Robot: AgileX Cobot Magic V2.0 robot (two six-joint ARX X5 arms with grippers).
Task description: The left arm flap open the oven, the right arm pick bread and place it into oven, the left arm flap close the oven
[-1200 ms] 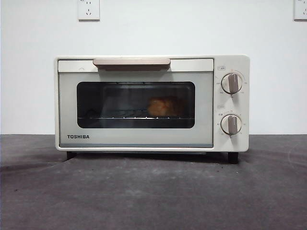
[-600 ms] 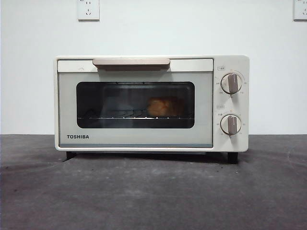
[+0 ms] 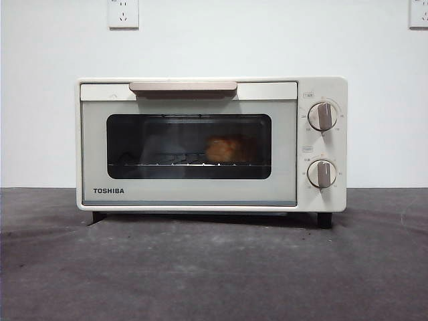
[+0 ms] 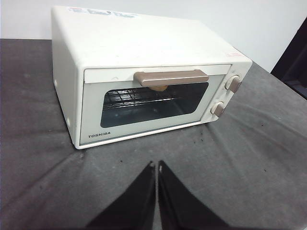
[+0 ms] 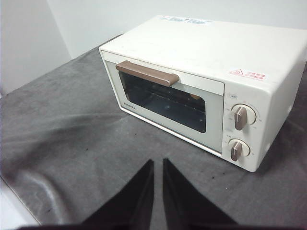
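The cream-white oven (image 3: 211,144) stands on the dark table with its door shut and the beige handle (image 3: 183,87) up at the top. Behind the dark window the golden bread (image 3: 226,148) rests on the wire rack, right of centre. From the left wrist the oven (image 4: 144,76) shows well ahead of my left gripper (image 4: 157,166), whose jaws are shut on nothing. My right gripper (image 5: 158,164) is likewise shut and bare, back from the oven (image 5: 201,86). A bit of the bread (image 5: 194,97) peeks through the window. Neither arm appears in the front view.
The table is covered by a wrinkled dark grey cloth (image 3: 214,267). A white wall stands behind the oven, with sockets (image 3: 124,13) high up. The table's edge (image 5: 14,201) runs close to my right gripper.
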